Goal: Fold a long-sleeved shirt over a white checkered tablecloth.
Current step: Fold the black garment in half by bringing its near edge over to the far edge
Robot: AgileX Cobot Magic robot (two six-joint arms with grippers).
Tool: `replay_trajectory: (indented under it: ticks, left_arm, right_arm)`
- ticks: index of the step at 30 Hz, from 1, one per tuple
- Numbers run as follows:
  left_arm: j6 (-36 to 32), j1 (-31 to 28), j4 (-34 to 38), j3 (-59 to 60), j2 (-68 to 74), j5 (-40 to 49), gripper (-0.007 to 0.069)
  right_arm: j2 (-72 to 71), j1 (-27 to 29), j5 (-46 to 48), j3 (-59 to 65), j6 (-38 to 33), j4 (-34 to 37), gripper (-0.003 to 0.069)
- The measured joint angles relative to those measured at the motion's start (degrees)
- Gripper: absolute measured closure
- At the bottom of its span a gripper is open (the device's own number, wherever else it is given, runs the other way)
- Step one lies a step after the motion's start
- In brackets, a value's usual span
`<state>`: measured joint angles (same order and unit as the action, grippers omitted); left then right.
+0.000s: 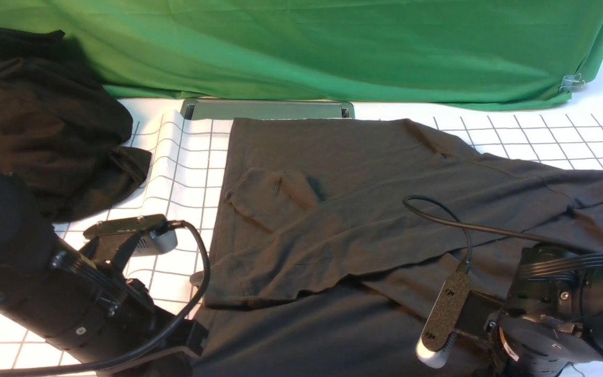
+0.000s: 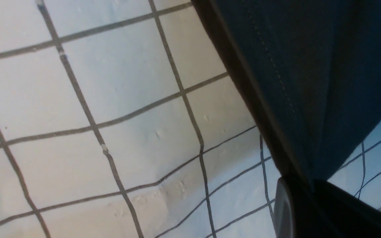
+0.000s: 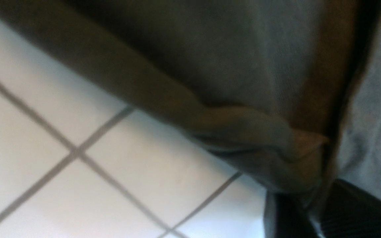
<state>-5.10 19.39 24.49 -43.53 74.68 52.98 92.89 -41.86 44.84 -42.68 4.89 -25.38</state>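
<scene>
The long-sleeved shirt (image 1: 359, 199) lies spread on the white checkered tablecloth (image 1: 186, 173), reaching from the middle of the front view to its right edge and down to the near edge; a sleeve (image 1: 275, 193) is folded in across the body, its end toward the robot's left; a broad fold runs slantwise over the lower half.

The left arm (image 1: 45, 283) sits low at the near left, its wrist at the shirt's near left corner; in the left wrist view the left pincer (image 2: 309, 195) is closed tight, with a stitched edge of the shirt narrowing down into the jaws and bare checks beside it.

The right arm (image 1: 568, 314) sits low at the near right, over the shirt; its wrist view is blurred, yet the right pincer (image 3: 313, 211) is partly open and opening around a thick, rolled bunch of the shirt's edge, with the tablecloth beside it.

A black heap of cloth (image 1: 34, 115) lies at the far left, partly on the tablecloth, apart from the shirt; a green cloth (image 1: 333, 47) hangs along the back; a grey bar (image 1: 267, 109) lies just behind the shirt's far edge.
</scene>
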Motion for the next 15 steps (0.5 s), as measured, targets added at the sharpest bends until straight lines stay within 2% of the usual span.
replay_trajectory:
  ticks: [2, 5, 15]
  left_arm:
    - [0.0, 0.0, 0.0, 0.0, 0.0, 0.0, 0.061]
    - [0.0, 0.0, 0.0, 0.0, 0.0, 0.0, 0.061]
    - [-0.08, 0.0, 0.0, 0.0, 0.0, 0.3, 0.061]
  right_arm:
    - [0.05, 0.0, -0.23, 0.0, -0.05, -0.07, 0.035]
    - [0.05, 0.0, -0.05, 0.0, -0.05, -0.25, 0.0325]
    - [0.05, 0.0, 1.4, 0.0, -0.05, -1.43, 0.0379]
